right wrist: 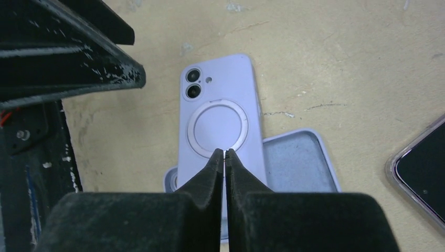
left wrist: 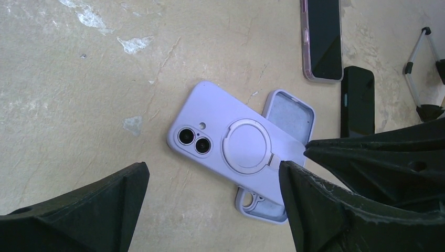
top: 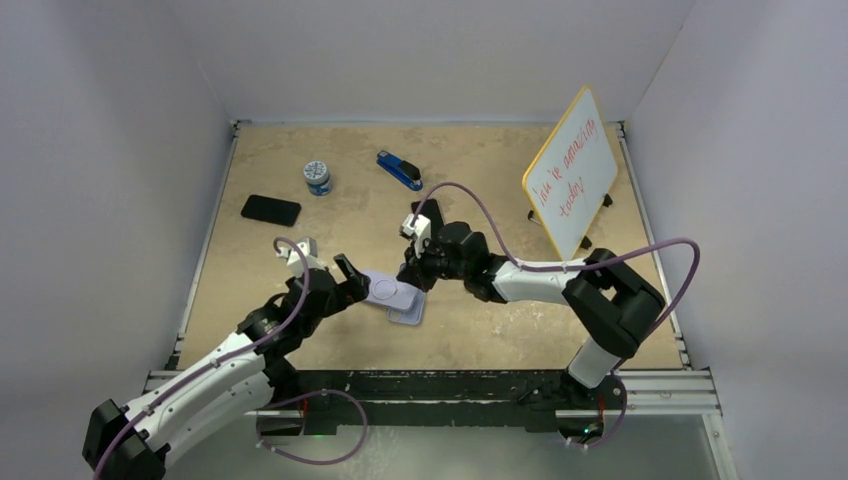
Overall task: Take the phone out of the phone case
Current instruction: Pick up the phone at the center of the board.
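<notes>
On the tan table (top: 300, 170) lies the phone case (left wrist: 210, 118), left claw (left wrist: 212, 170) gaping empty, right claw (right wrist: 224, 155) closed tight.

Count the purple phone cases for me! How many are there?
2. The purple case with the ring lies on top, camera holes showing. The empty purple case lies under it, crosswise. More could be hidden from view.
</notes>
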`<state>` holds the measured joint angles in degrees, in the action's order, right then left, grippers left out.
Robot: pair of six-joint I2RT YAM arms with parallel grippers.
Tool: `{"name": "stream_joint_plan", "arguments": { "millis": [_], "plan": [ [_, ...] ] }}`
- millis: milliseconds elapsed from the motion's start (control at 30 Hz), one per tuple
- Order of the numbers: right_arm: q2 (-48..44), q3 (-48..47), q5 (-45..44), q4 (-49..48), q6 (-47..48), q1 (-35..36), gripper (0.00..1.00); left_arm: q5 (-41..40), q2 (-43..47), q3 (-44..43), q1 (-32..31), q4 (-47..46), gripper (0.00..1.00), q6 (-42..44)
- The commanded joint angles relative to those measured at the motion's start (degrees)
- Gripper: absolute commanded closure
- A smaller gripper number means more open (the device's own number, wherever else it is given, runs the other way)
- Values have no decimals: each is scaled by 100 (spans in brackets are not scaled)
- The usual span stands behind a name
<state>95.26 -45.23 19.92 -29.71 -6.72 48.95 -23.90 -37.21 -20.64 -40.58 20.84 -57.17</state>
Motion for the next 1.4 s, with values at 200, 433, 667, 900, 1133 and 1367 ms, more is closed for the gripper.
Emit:
{"name": "stream_joint_plan", "arguments": {
  "millis": [200,433,667,900,1133,1367],
  "plan": [
    [-424,-197,-585,1098,1921,432,47,-157,22,-86,-5,-54,0,27],
    [-685,-12,-1539,1602,2923,1038,41,-519,352,-111,-3,352,0,-155],
    [-1107,391,-1598,1245,3863,1204,40,-607,588,-137,-8,555,0,-119],
    [-900,336,-1662,1134,4475,1301,42,-542,631,-149,-5,510,0,-20],
    [-635,352,-1912,1308,5008,1434,42,-469,627,-118,-3,452,0,28],
    [-363,412,-2083,992,5259,1521,43,-449,617,-104,-3,394,0,44]
  ]
}}
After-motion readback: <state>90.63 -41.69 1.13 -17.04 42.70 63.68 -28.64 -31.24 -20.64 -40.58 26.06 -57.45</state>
